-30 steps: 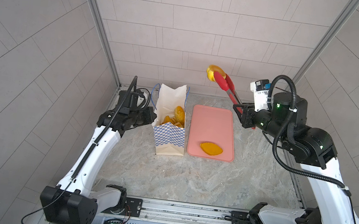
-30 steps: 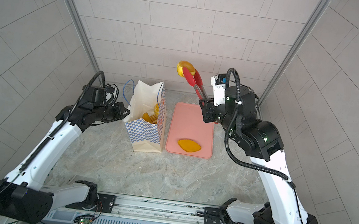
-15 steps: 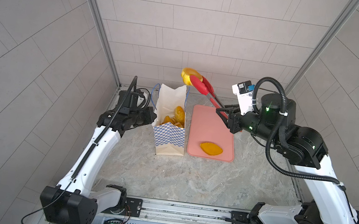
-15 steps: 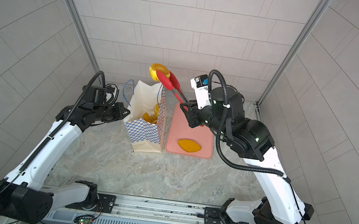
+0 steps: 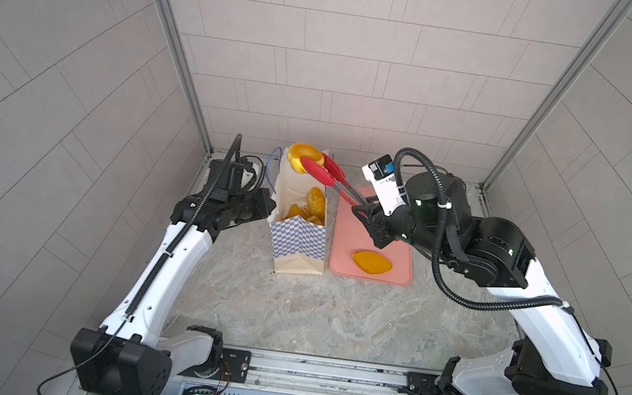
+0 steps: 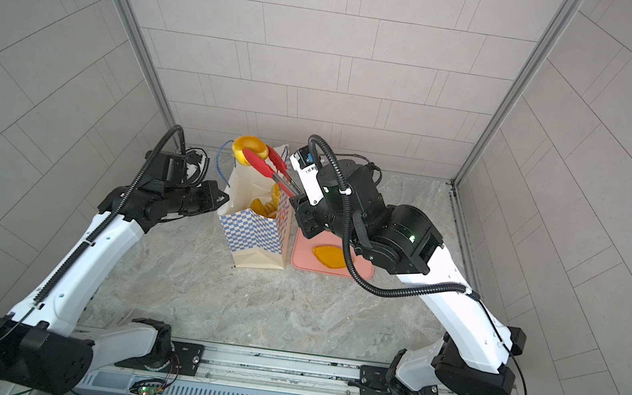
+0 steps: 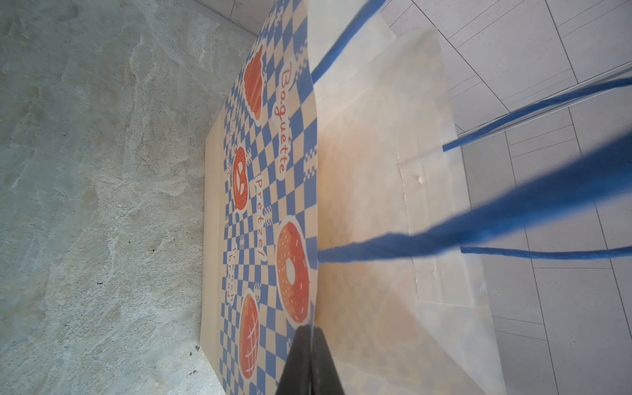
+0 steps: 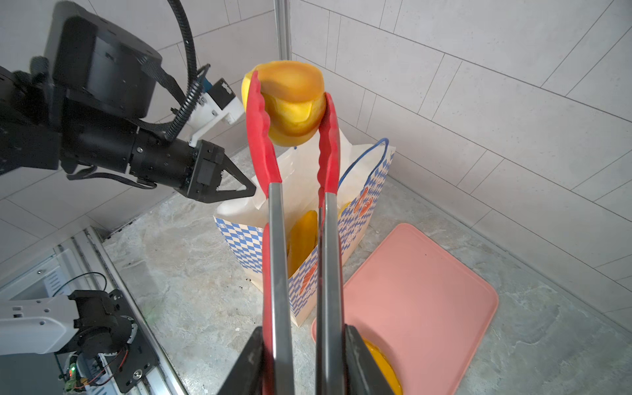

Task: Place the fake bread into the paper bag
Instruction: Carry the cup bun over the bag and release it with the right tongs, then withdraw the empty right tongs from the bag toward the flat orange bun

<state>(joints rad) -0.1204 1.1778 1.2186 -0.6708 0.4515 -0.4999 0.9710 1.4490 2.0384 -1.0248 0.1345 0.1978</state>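
The paper bag (image 5: pixel 299 242) (image 6: pixel 254 236) stands open beside the pink tray, with several pieces of fake bread (image 5: pixel 316 200) (image 8: pixel 302 239) inside. My left gripper (image 5: pixel 269 206) (image 7: pixel 312 333) is shut on the bag's left rim. My right gripper (image 5: pixel 363 209) (image 8: pixel 302 342) is shut on the handles of the red tongs (image 5: pixel 326 172) (image 8: pixel 260 136). The tongs pinch a round golden bun (image 5: pixel 301 154) (image 6: pixel 248 147) (image 8: pixel 290 102) high over the bag's mouth, near its back wall. One flat oval bread (image 5: pixel 371 262) (image 6: pixel 329 256) lies on the tray's front part.
The pink tray (image 5: pixel 345 244) (image 8: pixel 420 290) lies flat to the right of the bag, partly under my right arm. Blue cord handles (image 7: pixel 513 212) hang off the bag's rim. Tiled walls close the back and both sides. A metal rail (image 5: pixel 323 371) runs along the front.
My right gripper has swung left with the tongs and bun, from above the tray's back to over the bag. The left gripper has kept its hold on the rim.
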